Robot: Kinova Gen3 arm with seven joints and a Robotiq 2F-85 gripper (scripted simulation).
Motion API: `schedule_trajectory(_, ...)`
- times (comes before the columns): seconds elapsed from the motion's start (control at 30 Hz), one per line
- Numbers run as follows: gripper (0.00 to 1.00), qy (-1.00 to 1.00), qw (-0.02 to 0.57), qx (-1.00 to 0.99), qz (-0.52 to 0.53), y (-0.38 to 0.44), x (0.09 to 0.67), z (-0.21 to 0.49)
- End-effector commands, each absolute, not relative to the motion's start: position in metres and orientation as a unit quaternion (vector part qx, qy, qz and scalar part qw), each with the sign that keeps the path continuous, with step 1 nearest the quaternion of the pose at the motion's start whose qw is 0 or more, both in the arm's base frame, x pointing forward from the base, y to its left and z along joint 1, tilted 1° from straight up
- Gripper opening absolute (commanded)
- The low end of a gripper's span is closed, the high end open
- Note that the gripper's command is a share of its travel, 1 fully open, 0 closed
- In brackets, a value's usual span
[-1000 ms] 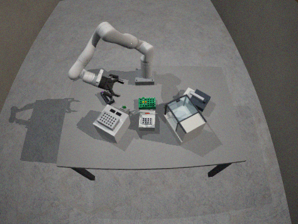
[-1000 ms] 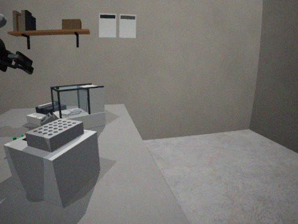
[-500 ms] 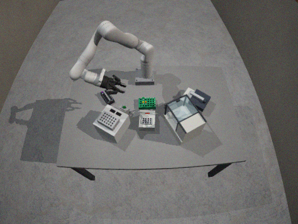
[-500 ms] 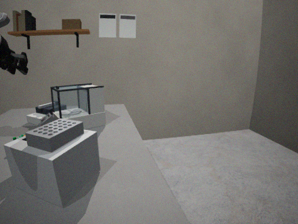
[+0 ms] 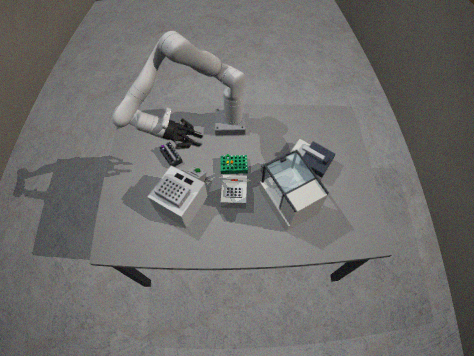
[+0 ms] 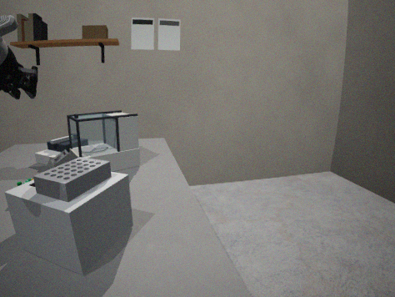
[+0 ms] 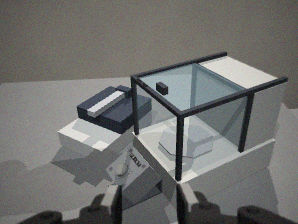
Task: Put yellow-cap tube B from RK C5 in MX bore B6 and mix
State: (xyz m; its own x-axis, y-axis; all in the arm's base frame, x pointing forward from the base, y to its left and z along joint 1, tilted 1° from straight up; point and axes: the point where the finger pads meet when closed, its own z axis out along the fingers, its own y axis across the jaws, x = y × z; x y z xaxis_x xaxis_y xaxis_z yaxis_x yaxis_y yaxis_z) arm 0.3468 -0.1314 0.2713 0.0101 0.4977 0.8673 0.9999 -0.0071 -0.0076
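The green tube rack RK stands in front of the arm's base, with a yellow-capped tube B in it. The mixer MX is a white box with a grey bored block on top; its bores look empty. My gripper hangs in the air above and behind the dark magnet block MG, pointing across the bench. It also shows at the left edge of the exterior view. In the wrist view the fingers stand partly apart with nothing between them.
The glass-walled balance BAL and the spectrophotometer SP with its dark lid stand to the right. The small dry block DB sits just past the rack. A small green spot shows at the mixer's top corner.
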Motion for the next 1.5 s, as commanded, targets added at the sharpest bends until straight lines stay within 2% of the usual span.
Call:
schedule_trajectory(0.0,0.42,-0.623,0.35,-0.607,-0.349,-0.129,0.346,0.272)
schedule_trajectory(1.47,0.42,-0.759,0.291,-0.503,-0.293,-0.101,0.331,0.272)
